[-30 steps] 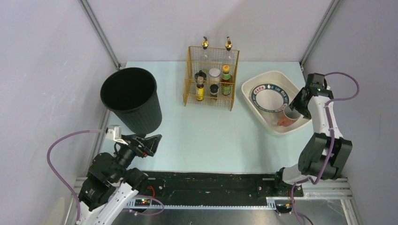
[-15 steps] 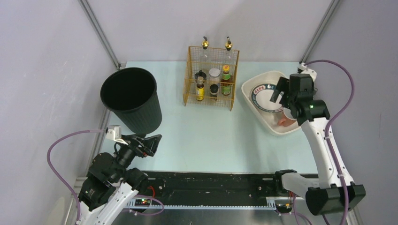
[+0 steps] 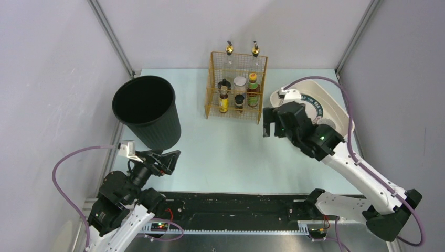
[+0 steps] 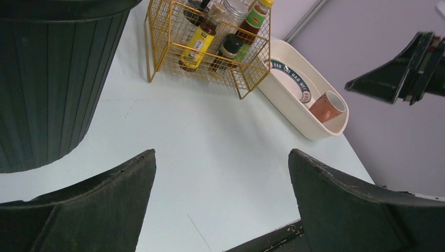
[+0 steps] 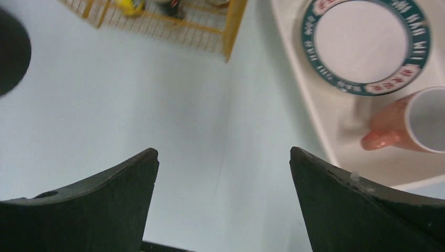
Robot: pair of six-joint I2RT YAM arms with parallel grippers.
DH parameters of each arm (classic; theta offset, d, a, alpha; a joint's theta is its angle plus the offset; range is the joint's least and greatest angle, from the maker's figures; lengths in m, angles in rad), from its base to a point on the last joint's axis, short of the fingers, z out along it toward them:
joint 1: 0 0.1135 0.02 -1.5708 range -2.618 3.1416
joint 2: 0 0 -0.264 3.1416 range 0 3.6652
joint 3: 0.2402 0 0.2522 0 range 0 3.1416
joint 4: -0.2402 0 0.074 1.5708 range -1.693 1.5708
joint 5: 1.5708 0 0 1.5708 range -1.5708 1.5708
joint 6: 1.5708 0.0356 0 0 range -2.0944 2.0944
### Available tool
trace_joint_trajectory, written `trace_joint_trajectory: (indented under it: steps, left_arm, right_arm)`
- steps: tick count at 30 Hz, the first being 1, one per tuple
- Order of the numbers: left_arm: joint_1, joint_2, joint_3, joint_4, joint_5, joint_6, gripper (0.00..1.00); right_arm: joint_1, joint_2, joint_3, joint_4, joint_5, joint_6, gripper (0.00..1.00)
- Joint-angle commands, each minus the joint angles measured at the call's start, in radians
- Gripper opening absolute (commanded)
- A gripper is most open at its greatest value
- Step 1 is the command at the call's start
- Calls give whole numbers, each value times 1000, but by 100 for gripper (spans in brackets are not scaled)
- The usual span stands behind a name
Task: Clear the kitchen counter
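While both claws stand spread wide with nothing in them, the pale mint tabletop [image 3: 225, 152] lies flat beneath them, running back from the black rail [image 3: 236, 202] at its near edge. The left claw [image 3: 170, 161] hangs high near the front left corner, just beside the black bin [image 3: 144, 107]. The right claw [image 3: 268, 122] hovers over the bare middle, between the gold wire rack [image 3: 236, 86] of bottles [image 3: 239, 94] and the white tub [image 4: 294, 113].

The tabletop itself looks rigid, smooth and matte. It is a fixed slab that offers no place to grip: it is to be emptied, not lifted, and light things would probably slide across it under a sideways nudge. No loose item shows on its open surface.

What stands on it is the bin at the left, the rack at the back and the tub at the right. The tub holds a green-rimmed plate [image 5: 364, 44] lying flat and a salmon cup [image 5: 404, 123] standing upright. Both look like hard, glazed, breakable ware that is slippery to pinch, so the cup's wall at the mouth and the plate's raised edge seem the best holds. The tub is probably light and slightly flexible, best taken at its rim. The rack looks stiff but top-heavy with bottles, so its upper wire is the likely place to grip.
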Motion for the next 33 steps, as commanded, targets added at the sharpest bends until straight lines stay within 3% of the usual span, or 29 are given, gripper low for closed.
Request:
trace_joint_trajectory:
  steps: [1,8,18,33]
  left_arm:
    - [5,-27,11,26,9,21,100]
    - [6,163,28,30,33,-13,100]
    - [-34,326,16,59,-9,-78,100]
    - [-396,527,-18,117,-275,-232,100]
  right_arm:
    - [138,-19,-65,79,64,29,99]
    - [297,-18,-153,100,111,120,99]
    - [407,3,-251,136,92,209,100]
    - [445,7,-290,143,47,218,99]
